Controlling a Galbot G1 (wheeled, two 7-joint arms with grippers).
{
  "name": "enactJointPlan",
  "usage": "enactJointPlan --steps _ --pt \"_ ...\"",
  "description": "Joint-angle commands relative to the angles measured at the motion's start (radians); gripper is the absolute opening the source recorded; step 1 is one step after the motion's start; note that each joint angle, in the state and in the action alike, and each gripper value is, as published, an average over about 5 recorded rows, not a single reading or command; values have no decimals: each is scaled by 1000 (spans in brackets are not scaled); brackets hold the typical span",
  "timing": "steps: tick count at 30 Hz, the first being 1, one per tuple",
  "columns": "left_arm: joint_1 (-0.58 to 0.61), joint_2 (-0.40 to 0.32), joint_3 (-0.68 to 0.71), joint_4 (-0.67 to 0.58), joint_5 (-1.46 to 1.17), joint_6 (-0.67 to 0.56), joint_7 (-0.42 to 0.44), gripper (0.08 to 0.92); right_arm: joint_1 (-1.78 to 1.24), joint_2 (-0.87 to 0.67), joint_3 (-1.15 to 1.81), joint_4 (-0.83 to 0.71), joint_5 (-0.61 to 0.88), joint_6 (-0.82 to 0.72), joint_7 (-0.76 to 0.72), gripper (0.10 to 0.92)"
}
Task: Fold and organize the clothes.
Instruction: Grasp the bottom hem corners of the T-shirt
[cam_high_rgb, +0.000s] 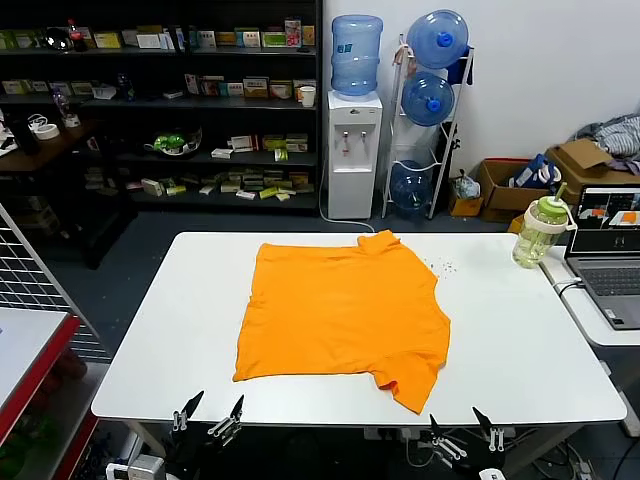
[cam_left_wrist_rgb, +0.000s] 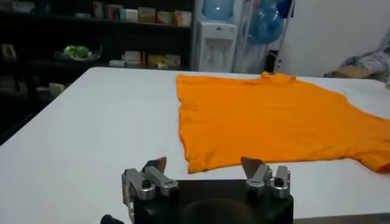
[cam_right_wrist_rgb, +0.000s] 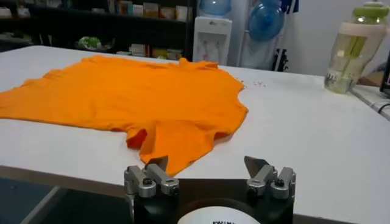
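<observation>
White table (cam_high_rgb: 520, 350); orange T-shirt (cam_high_rgb: 340, 310) spread flat, untouched.

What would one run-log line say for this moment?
orange T-shirt: flat on white table, unfolded | left gripper: open, near edge, empty | right gripper: open, near edge, empty
</observation>
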Motion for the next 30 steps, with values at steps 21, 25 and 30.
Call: enactJointPlan --steps 21,25,30 --pt "-332 -26 114 281 -63 52 -19 823 288 42 -163 -245 -30 -79 100 823" --pt "-343 -28 123 291 -71 71 -30 823 291 44 -165 -257 -36 -87 106 807" --pt "-345 -32 136 304 -74 84 -37 811 281 44 -163 -259 -37 -93 110 686"
